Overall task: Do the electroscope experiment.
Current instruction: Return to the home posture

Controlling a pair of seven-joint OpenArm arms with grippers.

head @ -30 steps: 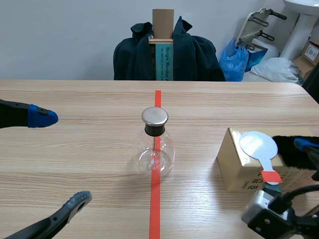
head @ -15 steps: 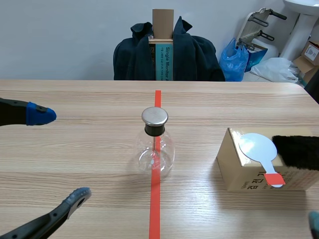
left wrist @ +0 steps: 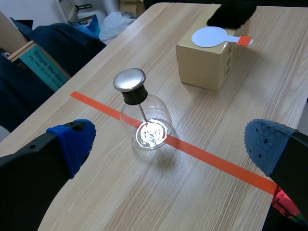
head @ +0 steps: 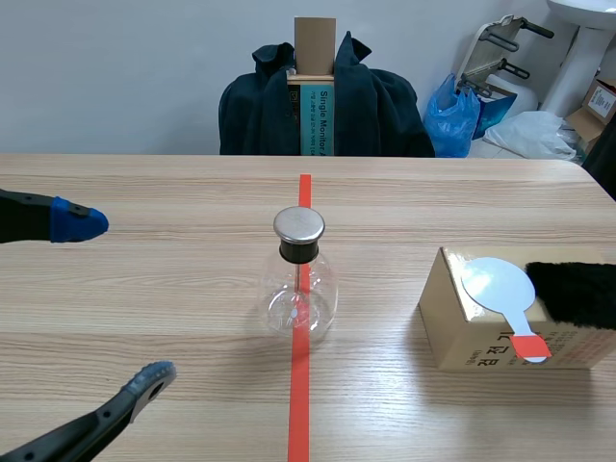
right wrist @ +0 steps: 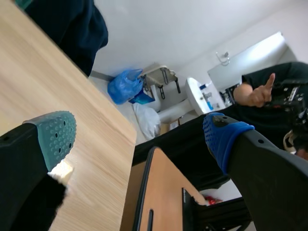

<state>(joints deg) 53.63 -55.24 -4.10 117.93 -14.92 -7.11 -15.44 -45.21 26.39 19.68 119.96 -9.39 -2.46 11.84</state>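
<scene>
The electroscope, a clear glass flask (head: 299,287) with a metal cap (head: 299,225), stands on the red tape line mid-table. To its right a cardboard box (head: 460,332) carries a white disc paddle (head: 499,282) with a red handle and a black fur pad (head: 575,294). My left gripper (head: 114,301) hangs open at the table's left, well apart from the flask. In the left wrist view the flask (left wrist: 147,131) sits ahead between the open fingers, with the box (left wrist: 204,62) beyond it. My right gripper (right wrist: 138,137) is open, tilted toward the table's far right edge, holding nothing.
A chair draped with a dark jacket (head: 322,96) stands behind the table. Bags and clutter (head: 510,106) fill the back right. In the right wrist view a person's hand (right wrist: 257,94) gives a thumbs-up beside the table's end.
The right arm, which was low beside the box one second ago, has pulled back out of the scene view. The left gripper has barely shifted.
</scene>
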